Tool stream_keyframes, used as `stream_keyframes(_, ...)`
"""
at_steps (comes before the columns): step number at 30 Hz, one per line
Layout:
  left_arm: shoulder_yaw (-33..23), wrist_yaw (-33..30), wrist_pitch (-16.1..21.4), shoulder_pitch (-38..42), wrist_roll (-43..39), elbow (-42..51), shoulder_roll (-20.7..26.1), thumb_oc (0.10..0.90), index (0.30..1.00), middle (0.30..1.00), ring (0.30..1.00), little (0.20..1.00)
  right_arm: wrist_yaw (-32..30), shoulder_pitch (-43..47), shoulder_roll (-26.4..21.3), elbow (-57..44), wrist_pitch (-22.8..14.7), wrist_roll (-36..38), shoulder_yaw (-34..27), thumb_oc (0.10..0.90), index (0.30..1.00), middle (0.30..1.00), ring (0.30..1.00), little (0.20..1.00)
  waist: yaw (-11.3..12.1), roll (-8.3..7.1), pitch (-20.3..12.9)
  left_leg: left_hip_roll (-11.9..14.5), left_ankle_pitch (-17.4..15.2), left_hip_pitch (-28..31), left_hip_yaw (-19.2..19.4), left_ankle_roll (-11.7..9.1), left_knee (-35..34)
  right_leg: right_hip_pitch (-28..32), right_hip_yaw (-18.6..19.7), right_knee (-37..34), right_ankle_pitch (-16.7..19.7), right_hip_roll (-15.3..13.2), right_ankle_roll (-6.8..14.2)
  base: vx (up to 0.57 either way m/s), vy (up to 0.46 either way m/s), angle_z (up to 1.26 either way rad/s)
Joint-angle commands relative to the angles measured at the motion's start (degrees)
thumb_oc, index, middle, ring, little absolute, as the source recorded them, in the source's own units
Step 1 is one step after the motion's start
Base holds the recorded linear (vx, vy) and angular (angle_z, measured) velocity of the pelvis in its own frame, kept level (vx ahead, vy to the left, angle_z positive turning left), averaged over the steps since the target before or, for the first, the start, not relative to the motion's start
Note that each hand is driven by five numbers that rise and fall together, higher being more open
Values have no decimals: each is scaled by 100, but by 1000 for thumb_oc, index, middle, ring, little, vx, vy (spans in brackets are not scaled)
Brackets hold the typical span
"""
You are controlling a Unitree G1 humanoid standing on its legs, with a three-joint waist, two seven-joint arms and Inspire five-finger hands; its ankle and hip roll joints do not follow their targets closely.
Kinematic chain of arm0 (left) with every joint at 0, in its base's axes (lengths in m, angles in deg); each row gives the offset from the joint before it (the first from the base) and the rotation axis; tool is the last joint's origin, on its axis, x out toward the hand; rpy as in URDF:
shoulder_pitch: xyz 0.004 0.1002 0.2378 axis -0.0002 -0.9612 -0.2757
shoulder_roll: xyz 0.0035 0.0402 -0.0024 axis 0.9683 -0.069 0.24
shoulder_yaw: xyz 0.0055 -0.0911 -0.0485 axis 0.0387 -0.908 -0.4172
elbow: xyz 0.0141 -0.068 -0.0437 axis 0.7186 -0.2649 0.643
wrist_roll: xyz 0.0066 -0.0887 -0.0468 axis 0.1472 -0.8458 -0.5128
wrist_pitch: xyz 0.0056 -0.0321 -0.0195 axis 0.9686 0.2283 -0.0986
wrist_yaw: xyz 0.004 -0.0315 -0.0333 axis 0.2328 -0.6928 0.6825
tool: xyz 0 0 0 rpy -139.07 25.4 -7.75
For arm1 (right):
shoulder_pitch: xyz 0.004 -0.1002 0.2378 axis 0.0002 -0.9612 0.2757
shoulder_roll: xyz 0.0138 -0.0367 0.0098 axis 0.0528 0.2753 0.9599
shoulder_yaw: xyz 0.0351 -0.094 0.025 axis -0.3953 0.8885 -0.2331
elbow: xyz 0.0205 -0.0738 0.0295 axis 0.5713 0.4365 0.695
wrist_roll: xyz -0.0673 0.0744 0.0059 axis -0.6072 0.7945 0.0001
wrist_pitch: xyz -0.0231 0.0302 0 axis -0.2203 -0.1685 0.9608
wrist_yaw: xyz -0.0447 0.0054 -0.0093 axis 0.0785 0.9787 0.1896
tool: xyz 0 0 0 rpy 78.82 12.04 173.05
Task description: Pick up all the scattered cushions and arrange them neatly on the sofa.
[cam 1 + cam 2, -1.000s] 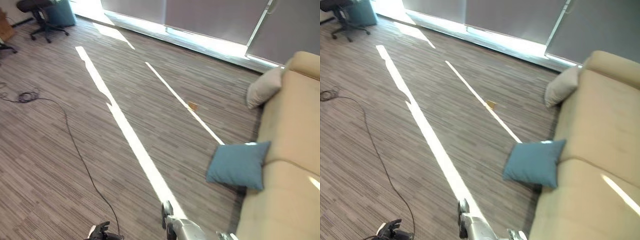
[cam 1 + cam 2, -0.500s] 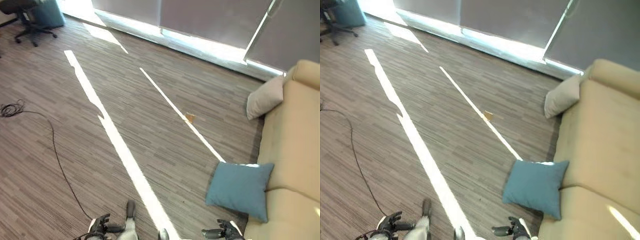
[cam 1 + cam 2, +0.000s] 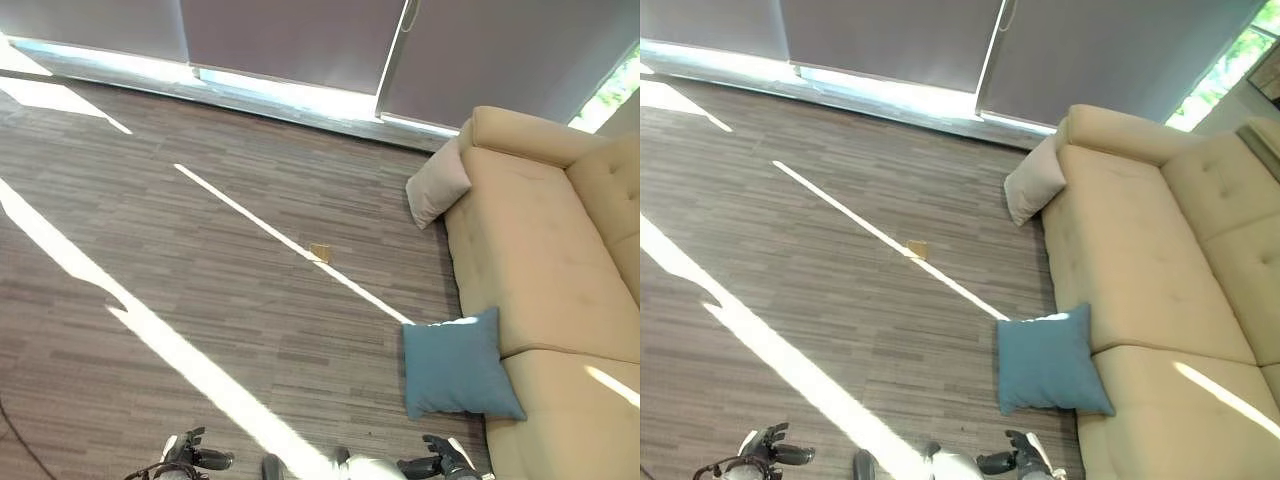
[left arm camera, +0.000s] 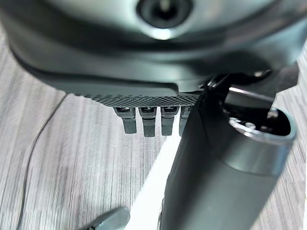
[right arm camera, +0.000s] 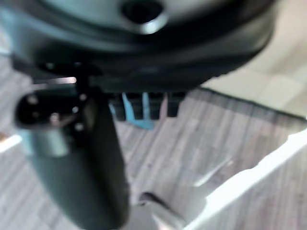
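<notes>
A blue cushion [image 3: 455, 365] lies on the floor, leaning against the front of the beige sofa [image 3: 540, 250]. A pale beige cushion [image 3: 435, 185] rests on the floor against the sofa's far arm. My left hand [image 3: 190, 460] hangs low at the near edge, far left of both cushions, with its fingers [image 4: 144, 122] straight and holding nothing. My right hand [image 3: 440, 466] hangs just in front of the blue cushion, also open and empty. Past its fingers [image 5: 144, 105], a bit of the blue cushion [image 5: 128, 114] shows.
A small tan scrap [image 3: 320, 252] lies on the striped wood floor beside a sunlit strip. Shaded windows [image 3: 290, 40] run along the far wall. The sofa's seat [image 3: 1140, 270] stretches along the right side.
The camera has swung right toward the sofa, so the chair and most of the floor cable have left the picture. Both hands still hang low; the cushions have not moved.
</notes>
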Motion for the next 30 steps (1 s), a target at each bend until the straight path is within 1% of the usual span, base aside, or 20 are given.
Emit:
stream_keyframes(1,-95,-26,103,-72,43,114,92,800,900,900,900,900,-53,112,-121,93,-52,-145,94,800,900,900,900,900,73,44,-7,233,-1011,295,-328,-249,618,647,-607,-1332,760,62,278,355,-29,-88)
stream_keyframes(2,-60,0,113,-117,121,96,38,800,900,900,900,900,-47,-37,-112,107,-54,-77,42,800,900,900,900,900,-52,-41,-67,86,-1059,364,-284,-209,745,725,-447,-1390,856,43,167,417,-33,-64)
stream_keyframes(5,53,86,141,-193,258,87,-77,800,900,900,900,900,-54,-187,-171,185,-38,7,-81,800,900,900,900,900,-194,24,-198,169,-989,484,-255,-396,1182,927,-235,-1442,899,175,15,388,-85,48)
stream_keyframes(6,157,94,127,-202,310,110,-143,800,900,900,900,900,-57,-221,-171,196,-57,88,-130,800,900,900,900,900,-279,21,-207,345,-597,261,-235,-643,2145,1179,6,-1593,865,339,-133,435,-224,34)
stream_keyframes(7,202,129,118,-174,276,217,-142,800,900,900,900,900,-88,-191,-240,220,-65,111,-130,800,900,900,900,900,-211,-78,-129,452,-269,-200,-336,-753,3250,1423,179,-1735,847,404,-280,465,-244,-24)
stream_keyframes(9,220,149,123,-150,151,247,-180,800,900,900,900,900,-67,-196,-281,249,-37,204,-148,800,900,900,900,900,-67,-160,-80,339,-412,-724,-621,-580,3705,1668,584,-1807,698,478,-365,336,-97,-98)
stream_keyframes(12,299,175,143,-179,153,237,-212,800,900,900,900,900,-79,-187,-320,269,-51,173,-84,800,900,900,900,900,138,-234,8,156,-763,-1250,-1026,-364,2664,1973,1134,-1854,526,482,-245,332,43,-171)
stream_keyframes(13,301,172,163,-179,137,242,-209,800,900,900,900,900,-98,-177,-325,266,-64,167,-65,800,900,900,900,900,206,-210,31,58,-559,-1359,-1282,-389,2178,2030,1270,-1853,499,533,-235,343,94,-139)
stream_keyframes(14,286,170,196,-183,52,196,-261,800,900,900,900,900,-132,-134,-367,302,-75,121,-26,800,900,900,900,900,346,-98,92,-125,-66,-1569,-2101,-509,1529,2194,1681,-1825,403,724,-223,344,109,-103)
stream_keyframes(16,289,184,191,-191,26,141,-296,800,900,900,900,900,-127,-129,-382,343,-67,84,-10,800,900,900,900,900,374,-49,78,-216,21,-1607,-2398,-515,1406,2251,1951,-1746,338,779,-212,263,112,-96)
stream_keyframes(20,250,194,137,-276,69,74,-336,800,900,900,900,900,-97,-173,-357,384,-55,47,-24,800,900,900,900,900,354,28,-26,-111,-34,-1235,-2242,-415,1113,2276,2132,-1614,263,744,-179,172,131,-157)
stream_keyframes(21,245,184,134,-298,99,68,-336,800,900,900,900,900,-91,-181,-346,396,-50,39,-36,800,900,900,900,900,346,37,-51,-99,-89,-1158,-2106,-365,1109,2267,2197,-1543,245,707,-149,141,229,-102)
stream_keyframes(22,242,189,137,-316,136,114,-299,800,900,900,900,900,-36,-154,-293,370,-35,7,9,800,900,900,900,900,340,72,-73,-10,-226,-976,-1659,-236,1049,2118,2302,-1197,273,589,-31,173,265,-86)
stream_keyframes(23,228,186,136,-312,120,135,-283,800,900,900,900,900,-38,-128,-286,354,-23,-5,16,800,900,900,900,900,360,87,-61,13,-265,-937,-1557,-205,1040,2042,2346,-1060,283,580,9,154,261,-154)
stream_keyframes(24,216,157,145,-275,102,194,-230,800,900,900,900,900,-32,-50,-264,317,-30,-24,72,800,900,900,900,900,388,101,-67,51,-350,-846,-1340,-142,996,1902,2337,-976,345,523,94,118,140,-220)
stream_keyframes(25,207,131,163,-239,74,235,-205,800,900,900,900,900,-46,37,-264,307,-48,-47,112,800,900,900,900,900,478,108,-102,89,-420,-767,-1098,-122,965,1878,2034,-1089,382,390,141,87,74,-189)
stream_keyframes(27,68,134,173,-195,-123,245,-124,800,900,900,900,900,-80,229,-249,165,-140,-104,172,800,900,900,900,900,839,172,-199,403,-552,-559,-513,-271,823,1887,-230,-1215,288,-229,132,26,-52,-143)
stream_keyframes(28,34,146,170,-182,-127,222,-104,800,900,900,900,900,-91,265,-264,130,-142,-121,187,800,900,900,900,900,866,169,-175,425,-442,-537,-366,-259,789,1853,-542,-1225,379,-300,109,-35,-66,-217)
stream_keyframes(29,21,155,163,-181,-108,198,-94,800,900,900,900,900,-100,281,-280,119,-139,-134,203,800,900,900,900,900,854,153,-200,428,-423,-501,-294,-260,767,1845,-611,-1249,411,-307,129,-45,-95,-200)
stream_keyframes(30,73,152,162,-136,-29,165,-90,800,900,900,900,900,-111,280,-316,94,-131,-132,187,800,900,900,900,900,722,113,-220,403,-405,-425,-268,-267,751,1797,-314,-1298,454,-194,160,61,-177,-118)
